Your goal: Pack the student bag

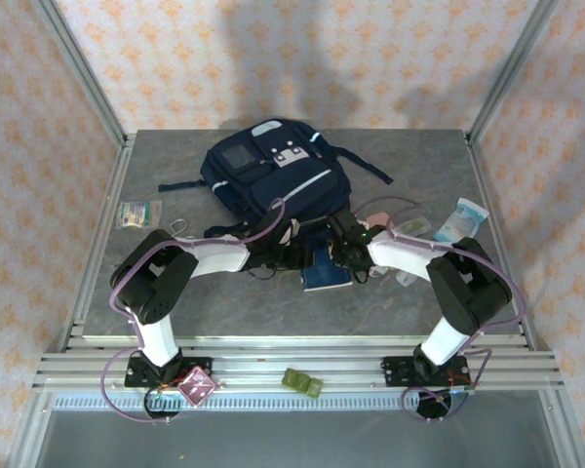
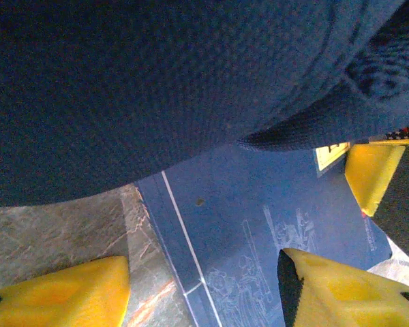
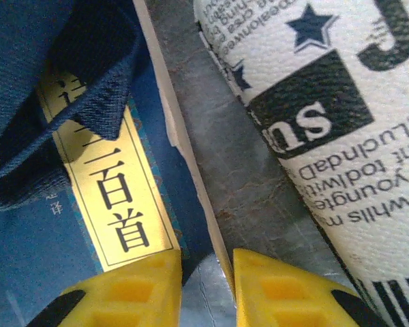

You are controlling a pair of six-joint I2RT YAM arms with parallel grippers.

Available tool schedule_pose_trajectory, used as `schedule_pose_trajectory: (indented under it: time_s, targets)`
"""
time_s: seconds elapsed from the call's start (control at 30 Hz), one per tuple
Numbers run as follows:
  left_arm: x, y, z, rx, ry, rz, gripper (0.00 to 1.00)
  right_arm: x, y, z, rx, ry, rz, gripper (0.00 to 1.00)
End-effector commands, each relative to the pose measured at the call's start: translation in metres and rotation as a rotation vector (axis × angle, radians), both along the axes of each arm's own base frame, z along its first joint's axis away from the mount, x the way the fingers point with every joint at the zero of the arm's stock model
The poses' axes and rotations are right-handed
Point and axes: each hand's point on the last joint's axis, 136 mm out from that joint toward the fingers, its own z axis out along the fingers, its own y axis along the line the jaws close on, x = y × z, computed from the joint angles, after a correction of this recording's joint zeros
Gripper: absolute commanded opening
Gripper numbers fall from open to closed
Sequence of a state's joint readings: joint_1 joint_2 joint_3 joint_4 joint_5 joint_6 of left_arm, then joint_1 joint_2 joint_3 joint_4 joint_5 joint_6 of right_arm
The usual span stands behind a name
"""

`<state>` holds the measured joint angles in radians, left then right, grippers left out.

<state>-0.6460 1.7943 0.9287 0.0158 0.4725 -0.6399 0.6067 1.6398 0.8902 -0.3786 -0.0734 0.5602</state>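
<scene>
From above we saw the student bag (image 1: 273,171) whole on the table (image 1: 175,307), just beyond both grippers. Up close, the left gripper (image 2: 204,272) stood spread. The right gripper (image 3: 208,266) narrowly straddled the blue book's (image 3: 34,245) edge, and we could not tell whether it gripped.

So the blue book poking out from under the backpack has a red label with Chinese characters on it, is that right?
Not quite: the label is yellow, not red. The right wrist view shows it, with black Chinese characters, on the blue book that lies partly under the backpack.
</scene>
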Motion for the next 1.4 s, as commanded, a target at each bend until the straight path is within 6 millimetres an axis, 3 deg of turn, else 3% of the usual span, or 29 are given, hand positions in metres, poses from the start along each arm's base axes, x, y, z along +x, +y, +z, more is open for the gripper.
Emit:
schedule_pose_trajectory:
  time_s: [0.0,0.2,0.33,0.53,0.77,0.9,0.97,1.07,1.17,1.27,1.37]
  targets:
    - [-0.009,-0.020,-0.012,-0.052,0.035,-0.052,0.59,-0.009,0.008,-0.011,0.052,0.036,0.028,0.19]
    - [-0.015,-0.034,0.006,-0.175,0.009,-0.099,0.59,-0.030,0.026,-0.009,0.204,0.077,0.082,0.17]
    - [-0.019,-0.040,0.025,-0.258,-0.025,-0.119,0.56,-0.041,0.028,-0.017,0.233,0.111,0.092,0.16]
    - [-0.026,-0.038,0.057,-0.343,-0.096,-0.125,0.47,-0.049,0.026,-0.024,0.240,0.131,0.094,0.16]
    - [-0.032,-0.031,0.077,-0.395,-0.149,-0.111,0.41,-0.055,0.024,-0.028,0.240,0.145,0.103,0.16]
    - [-0.032,-0.028,0.072,-0.387,-0.146,-0.093,0.43,-0.060,0.029,-0.028,0.262,0.147,0.117,0.16]
    - [-0.032,-0.027,0.057,-0.352,-0.105,-0.087,0.48,-0.063,0.033,-0.028,0.275,0.151,0.127,0.17]
    - [-0.031,-0.025,0.041,-0.294,-0.065,-0.081,0.48,-0.065,0.035,-0.028,0.278,0.152,0.133,0.16]
    - [-0.031,-0.022,0.030,-0.239,-0.045,-0.090,0.38,-0.066,0.038,-0.026,0.291,0.150,0.139,0.17]
    - [-0.031,-0.026,0.037,-0.283,-0.062,-0.090,0.37,-0.067,0.041,-0.025,0.310,0.151,0.150,0.16]
    - [-0.030,-0.032,0.056,-0.390,-0.106,-0.083,0.38,-0.071,0.042,-0.028,0.315,0.165,0.155,0.16]
